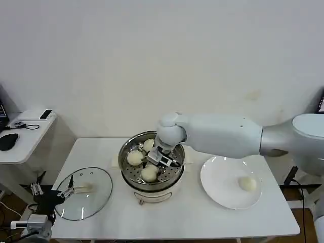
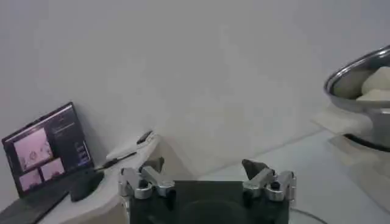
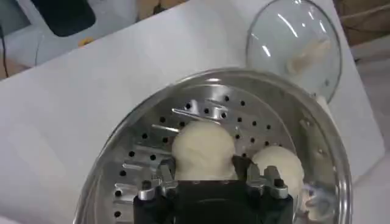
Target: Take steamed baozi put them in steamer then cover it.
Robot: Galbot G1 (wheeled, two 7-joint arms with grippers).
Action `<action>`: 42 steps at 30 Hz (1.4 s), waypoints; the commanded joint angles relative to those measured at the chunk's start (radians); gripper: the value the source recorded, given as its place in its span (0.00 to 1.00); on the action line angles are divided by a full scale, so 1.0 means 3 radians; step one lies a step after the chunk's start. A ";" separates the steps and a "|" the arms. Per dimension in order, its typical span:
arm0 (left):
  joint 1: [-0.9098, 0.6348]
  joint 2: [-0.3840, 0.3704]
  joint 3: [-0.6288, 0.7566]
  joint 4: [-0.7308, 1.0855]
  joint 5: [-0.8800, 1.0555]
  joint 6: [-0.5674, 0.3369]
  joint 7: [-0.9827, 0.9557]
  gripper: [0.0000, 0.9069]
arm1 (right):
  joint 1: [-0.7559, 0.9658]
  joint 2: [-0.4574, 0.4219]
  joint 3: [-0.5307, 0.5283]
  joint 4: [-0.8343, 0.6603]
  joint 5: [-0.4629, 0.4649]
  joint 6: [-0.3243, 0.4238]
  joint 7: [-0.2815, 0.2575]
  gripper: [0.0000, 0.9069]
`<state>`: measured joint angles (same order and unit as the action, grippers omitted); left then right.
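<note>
The steamer (image 1: 126, 152) stands mid-table with three baozi on its perforated tray (image 3: 140, 159). My right gripper (image 1: 160, 158) reaches down into it, opening around one baozi (image 3: 203, 149), a finger on each side; the bun rests on or just above the tray. A second baozi (image 3: 279, 167) lies beside it. One more baozi (image 1: 247, 183) sits on the white plate (image 1: 217, 192) to the right. The glass cover (image 1: 86, 195) lies flat on the table to the left. My left gripper (image 1: 68, 191) hangs open at the cover's near-left edge, nothing in it (image 2: 203, 164).
A low side table (image 1: 20, 147) with a mouse and small devices stands off the left end; a laptop (image 2: 46, 152) shows there in the left wrist view. The steamer's rim (image 2: 359, 76) rises to that gripper's side. Bare table runs along the front edge.
</note>
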<state>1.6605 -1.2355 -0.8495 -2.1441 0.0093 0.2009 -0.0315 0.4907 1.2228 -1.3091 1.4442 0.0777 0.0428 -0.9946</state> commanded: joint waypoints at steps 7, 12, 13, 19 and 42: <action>-0.0006 0.0016 0.0003 0.0002 0.0003 -0.0001 0.0003 1.00 | 0.0130 -0.0058 0.0039 -0.0027 -0.0080 0.0081 0.0055 1.00; -0.0023 0.0051 0.0018 0.0011 -0.0002 0.0000 0.0004 1.00 | 0.0185 -0.0199 0.0170 -0.0019 0.0002 -0.0029 0.0156 1.00; -0.0032 0.0072 0.0021 0.0017 -0.0008 0.0000 0.0005 1.00 | 0.0196 -0.0281 0.0245 -0.0018 0.0025 -0.0097 0.0199 1.00; -0.0075 0.0170 0.0049 0.0066 -0.0051 0.0004 0.0006 1.00 | 0.0296 -0.0748 0.0366 -0.0001 0.0386 -0.0516 0.0226 1.00; -0.0275 0.0281 0.0488 0.0134 0.0017 -0.0006 0.0005 1.00 | -0.0595 -0.3237 0.0505 0.0750 -0.0099 -0.1062 0.0198 1.00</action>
<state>1.5926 -1.1519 -0.7475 -2.1102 0.0128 0.1997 -0.0306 0.4590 0.5509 -1.1978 1.5923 0.1015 -0.2111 -0.9399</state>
